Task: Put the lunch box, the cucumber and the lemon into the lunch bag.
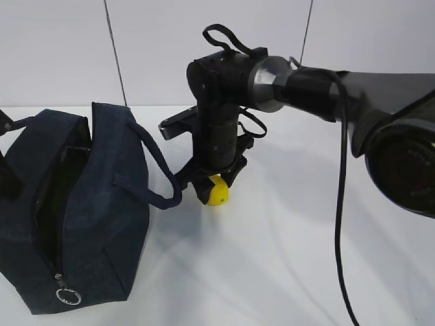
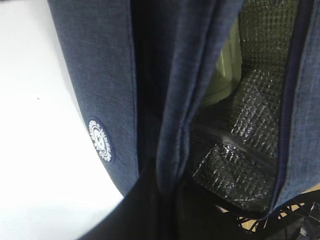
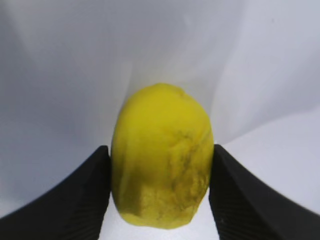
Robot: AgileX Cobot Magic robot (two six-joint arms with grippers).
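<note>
The lemon [image 3: 162, 157] is seen in the right wrist view as a bright yellow oval with a dimpled, slightly mottled skin and a few darker flecks on its lower half. It is bracketed by the two black ribbed fingers [image 3: 65, 200] of the right gripper [image 1: 216, 182], each pad pressed against one flank of the fruit, so the jaws are closed around it at about its own width. In the exterior view the lemon is seen low between the fingertips at the white table [image 1: 285, 272]; whether it is touching the surface or just clear of it cannot be told.

The lunch bag [image 1: 102, 224] is noted at the left of the exterior view: boxy, dark navy fabric, unzipped along the top, with a looped handle [image 1: 160, 176] hanging toward the right gripper and a silver ring pull [image 1: 68, 296] at its lower front corner. The lemon is located just beside the bag, outside it.

In the left wrist view the bag's silver quilted lining [image 2: 260, 115] is exposed, and a pale green shape, taken to be the lunch box [image 2: 227, 70], is partly seen inside. A round white emblem [image 2: 100, 139] is printed on the outer wall. The left gripper itself is only partly seen in the pictures; its jaws are recorded as fully closed, and whether any fabric is pinched cannot be told.
</note>
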